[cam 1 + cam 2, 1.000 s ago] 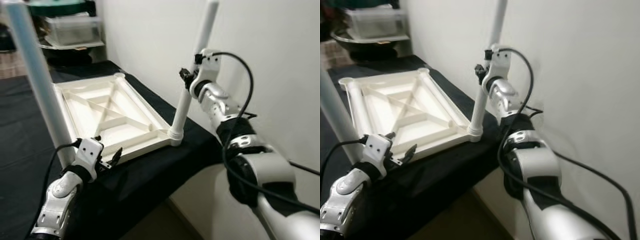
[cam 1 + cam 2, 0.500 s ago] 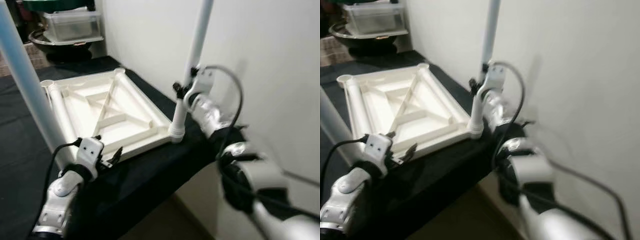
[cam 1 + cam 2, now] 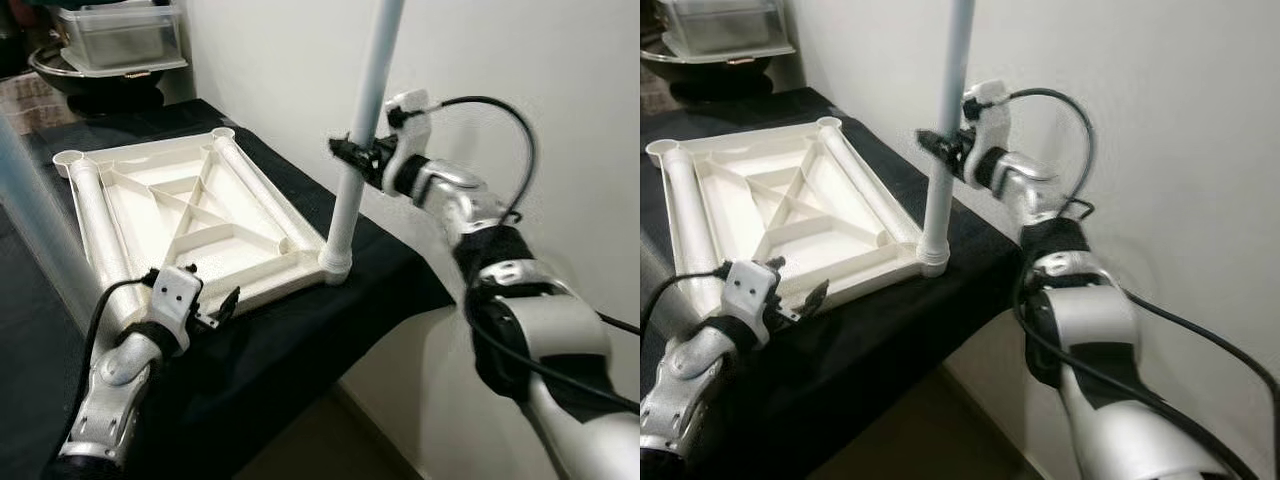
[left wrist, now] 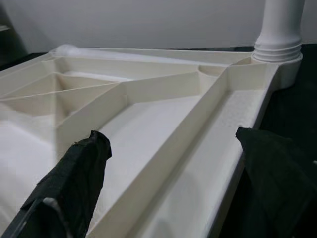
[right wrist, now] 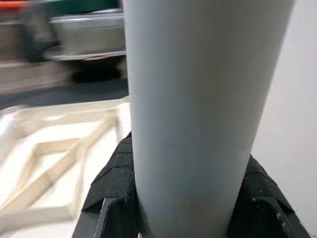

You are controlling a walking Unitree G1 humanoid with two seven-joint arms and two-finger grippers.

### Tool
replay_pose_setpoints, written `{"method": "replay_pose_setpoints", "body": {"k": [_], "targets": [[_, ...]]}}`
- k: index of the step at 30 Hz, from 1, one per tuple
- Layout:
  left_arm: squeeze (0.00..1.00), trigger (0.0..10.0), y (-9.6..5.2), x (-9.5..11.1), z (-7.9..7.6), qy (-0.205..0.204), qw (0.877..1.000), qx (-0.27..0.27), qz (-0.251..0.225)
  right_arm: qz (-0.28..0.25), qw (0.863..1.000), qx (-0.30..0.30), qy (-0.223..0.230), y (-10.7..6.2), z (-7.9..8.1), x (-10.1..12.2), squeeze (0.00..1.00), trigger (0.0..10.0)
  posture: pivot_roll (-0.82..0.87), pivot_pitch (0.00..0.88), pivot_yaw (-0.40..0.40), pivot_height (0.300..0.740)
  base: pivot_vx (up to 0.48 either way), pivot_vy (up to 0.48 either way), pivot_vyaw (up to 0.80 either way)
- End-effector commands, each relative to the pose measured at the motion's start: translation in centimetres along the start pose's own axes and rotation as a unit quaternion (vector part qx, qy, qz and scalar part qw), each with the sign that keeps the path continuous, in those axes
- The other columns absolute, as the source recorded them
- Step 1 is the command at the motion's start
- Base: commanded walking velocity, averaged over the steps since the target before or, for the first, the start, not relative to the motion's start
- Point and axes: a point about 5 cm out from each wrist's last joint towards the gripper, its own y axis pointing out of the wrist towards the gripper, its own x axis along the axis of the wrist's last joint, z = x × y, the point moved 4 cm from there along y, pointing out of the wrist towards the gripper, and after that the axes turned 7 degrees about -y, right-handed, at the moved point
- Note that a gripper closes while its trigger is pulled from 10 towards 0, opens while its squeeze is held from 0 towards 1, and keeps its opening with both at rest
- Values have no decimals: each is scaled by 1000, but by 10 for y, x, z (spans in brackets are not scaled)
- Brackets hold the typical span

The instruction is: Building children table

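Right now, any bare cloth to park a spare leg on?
Free: the black cloth strip between the upturned tabletop and the wall-side edge, and the near-edge strip past the left end effector. Crowded: the corner where the right end effector grips the standing leg.

No readable text, label or number anywhere.

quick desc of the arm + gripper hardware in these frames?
Two silver-grey arms with black joint bands. Each wrist carries a white boxy camera housing fed by a loose black cable. The left gripper and right gripper each have two long black fingers; the finger pads look matte, with a foam-like texture.
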Motion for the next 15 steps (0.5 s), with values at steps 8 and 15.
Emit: {"method": "replay_pose_setpoints", "body": {"k": [8,15], "targets": [[0,10000,-3,-1,4,9,1000,4,5,141,952,-240,127,-21,-21,-89,0,10000,38,0,-114,740,0,0,0],[0,10000,-1,-2,3,9,1000,2,6,42,980,-151,120,-5,-4,-39,1000,10000,29,0,-111,740,0,0,0]]}}
